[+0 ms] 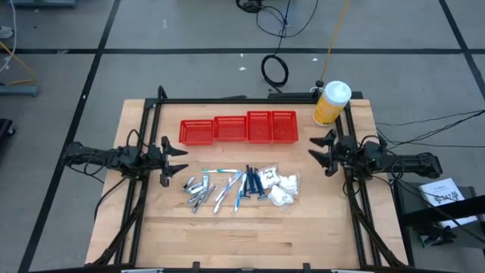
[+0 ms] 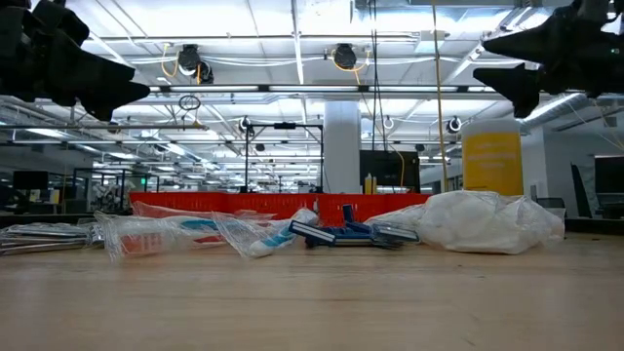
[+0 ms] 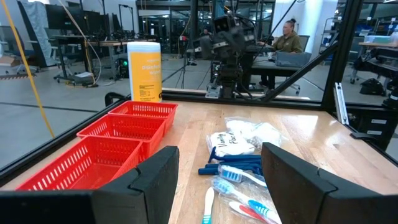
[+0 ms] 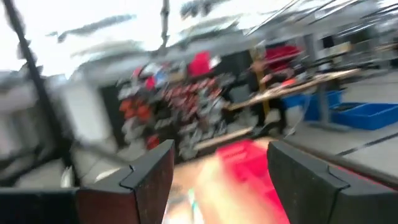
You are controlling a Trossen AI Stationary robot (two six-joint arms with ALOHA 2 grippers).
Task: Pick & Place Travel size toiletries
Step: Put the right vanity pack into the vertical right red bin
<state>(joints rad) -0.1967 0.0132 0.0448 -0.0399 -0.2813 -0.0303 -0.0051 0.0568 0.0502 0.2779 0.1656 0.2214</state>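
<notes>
A: Where do the toiletries lie?

B: In the overhead view they sit in a loose heap at the middle of the wooden surface (image 1: 227,227), just below the row of red mesh baskets (image 1: 238,130). The silvery tubes (image 1: 197,188) are at the left of the heap, the white-teal sticks (image 1: 227,188) next to them, the dark-blue sticks (image 1: 253,182) right of those, and the white wrapped packets (image 1: 283,189) at the right end.

A: Is anything touching them?

B: No. The left hand (image 1: 176,161) is at the left-centre of the frame, above the surface's left side, pointing toward the heap but well apart from it. Its fingers stand apart with nothing between them; in its own wrist view the heap shows through the gap.

A: And the other one?

B: The right hand (image 1: 321,152) is at the right-centre, near the surface's right edge, also clear of the heap. Its fingers are spread wide and empty.

A: Anything else?

B: A yellow bottle with a white cap (image 1: 331,103) stands at the upper right corner of the surface, just right of the baskets. In the level view both hands hang high in the upper corners, above the heap.
</notes>
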